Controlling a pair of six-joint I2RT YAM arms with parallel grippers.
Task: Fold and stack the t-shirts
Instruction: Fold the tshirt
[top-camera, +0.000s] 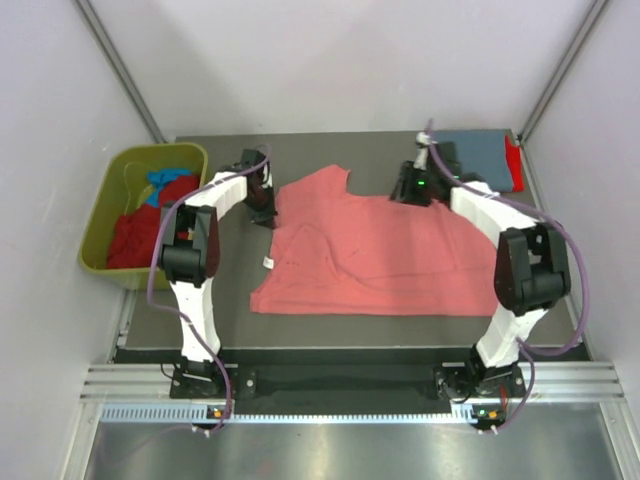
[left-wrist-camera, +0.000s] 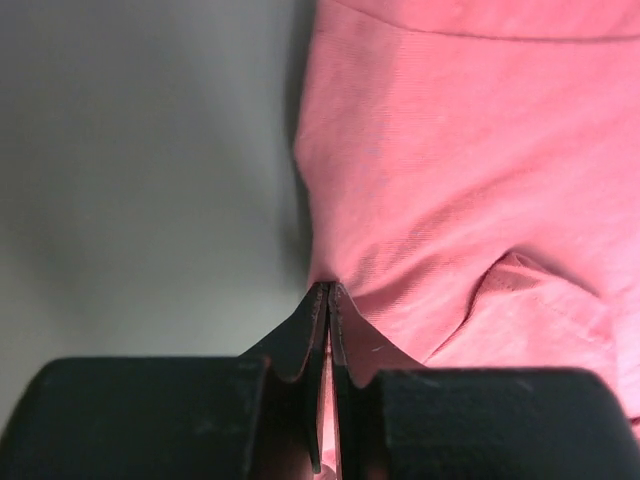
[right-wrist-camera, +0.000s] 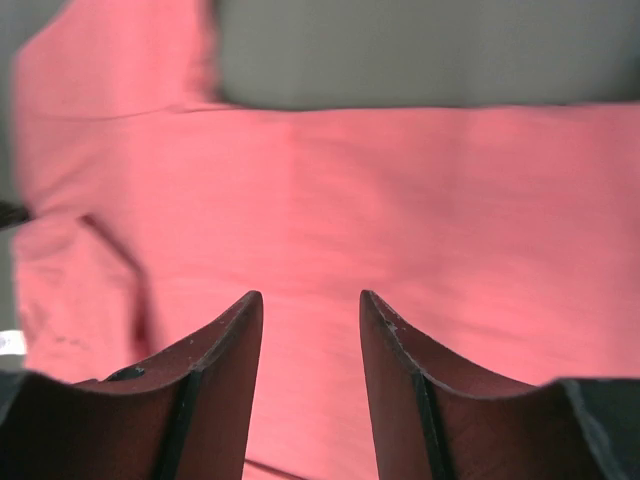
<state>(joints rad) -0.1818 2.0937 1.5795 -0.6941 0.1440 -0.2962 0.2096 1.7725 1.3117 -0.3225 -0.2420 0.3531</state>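
Observation:
A large salmon-pink t-shirt (top-camera: 385, 255) lies spread and rumpled across the dark mat. My left gripper (top-camera: 263, 205) is shut on its left edge, with pink cloth pinched between the fingertips in the left wrist view (left-wrist-camera: 329, 290). My right gripper (top-camera: 408, 190) is open above the shirt's far edge; in the right wrist view (right-wrist-camera: 311, 300) only pink cloth (right-wrist-camera: 400, 200) shows between the fingers, none gripped. A folded grey-blue shirt (top-camera: 478, 155) lies on a red one (top-camera: 514, 163) at the far right corner. Red (top-camera: 140, 232) and bright blue (top-camera: 160, 182) shirts lie in the bin.
An olive-green plastic bin (top-camera: 103, 215) stands off the mat's left edge. White walls close in on both sides. A metal rail (top-camera: 350, 385) with the arm bases runs along the near edge.

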